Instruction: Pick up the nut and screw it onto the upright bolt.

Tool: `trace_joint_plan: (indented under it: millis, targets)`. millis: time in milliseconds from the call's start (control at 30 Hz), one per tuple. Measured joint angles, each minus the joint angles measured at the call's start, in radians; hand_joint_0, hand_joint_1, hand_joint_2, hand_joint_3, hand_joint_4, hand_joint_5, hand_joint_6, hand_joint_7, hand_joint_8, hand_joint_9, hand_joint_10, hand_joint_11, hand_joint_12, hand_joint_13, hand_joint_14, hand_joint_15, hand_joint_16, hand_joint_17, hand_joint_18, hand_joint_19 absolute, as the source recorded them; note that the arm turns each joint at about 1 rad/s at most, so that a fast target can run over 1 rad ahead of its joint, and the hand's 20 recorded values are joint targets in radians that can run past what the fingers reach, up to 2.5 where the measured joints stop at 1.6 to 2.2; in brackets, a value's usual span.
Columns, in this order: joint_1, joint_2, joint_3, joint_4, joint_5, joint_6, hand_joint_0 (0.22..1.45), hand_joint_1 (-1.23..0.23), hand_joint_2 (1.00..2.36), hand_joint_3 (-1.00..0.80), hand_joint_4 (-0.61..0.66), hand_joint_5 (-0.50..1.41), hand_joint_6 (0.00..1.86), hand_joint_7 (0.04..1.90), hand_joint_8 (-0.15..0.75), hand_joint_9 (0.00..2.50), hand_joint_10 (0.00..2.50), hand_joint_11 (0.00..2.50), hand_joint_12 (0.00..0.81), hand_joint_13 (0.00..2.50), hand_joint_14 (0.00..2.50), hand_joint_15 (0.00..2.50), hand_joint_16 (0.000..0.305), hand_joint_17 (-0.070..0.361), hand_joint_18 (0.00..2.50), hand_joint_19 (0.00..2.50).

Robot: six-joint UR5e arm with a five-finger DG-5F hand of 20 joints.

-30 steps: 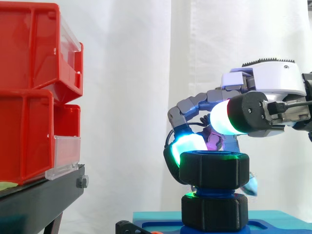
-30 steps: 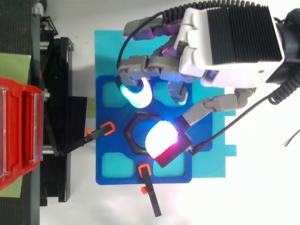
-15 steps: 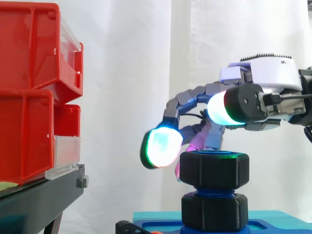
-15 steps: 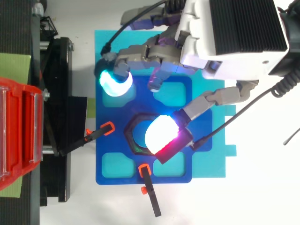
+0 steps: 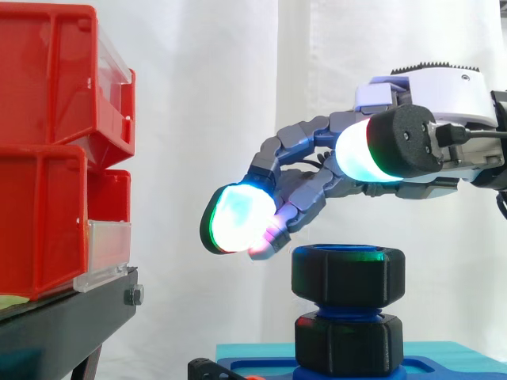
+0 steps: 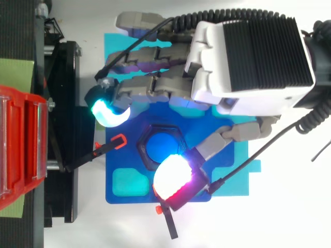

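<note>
The robot hand [image 5: 420, 119] hovers with fingers partly open and bent downward, grasping nothing, just above the black nut [image 5: 348, 273]. The nut sits at the top of the blue upright bolt [image 6: 161, 149], which stands in a blue holder [image 6: 118, 155]. At 9 o'clock are stacked red bins [image 5: 47, 158], their contents hidden.

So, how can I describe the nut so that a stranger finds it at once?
Right of the red bins lies a blue plate, and from its middle a blue bolt stands up. The nut is the black six-sided ring at the bolt's top; a similar black piece sits beneath it, against the plate.
</note>
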Motion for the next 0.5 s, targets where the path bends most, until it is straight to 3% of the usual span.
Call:
trace_joint_plan:
  millis: [200,500]
  targets:
    - [0.023,0.0,0.0,-0.008,0.025,0.001,0.45,-0.38,1.0,-0.5,0.13,-0.12,0.5,0.7,0.234,0.47,0.0,0.0,0.349,0.1,0.0,0.0,0.046,0.103,0.0,0.0]
    - [0.051,0.0,0.0,-0.013,0.052,0.004,0.45,-0.38,1.0,-0.5,0.17,-0.08,0.5,0.81,0.243,0.52,0.0,0.0,0.351,0.14,0.0,0.0,0.046,0.104,0.0,0.0]
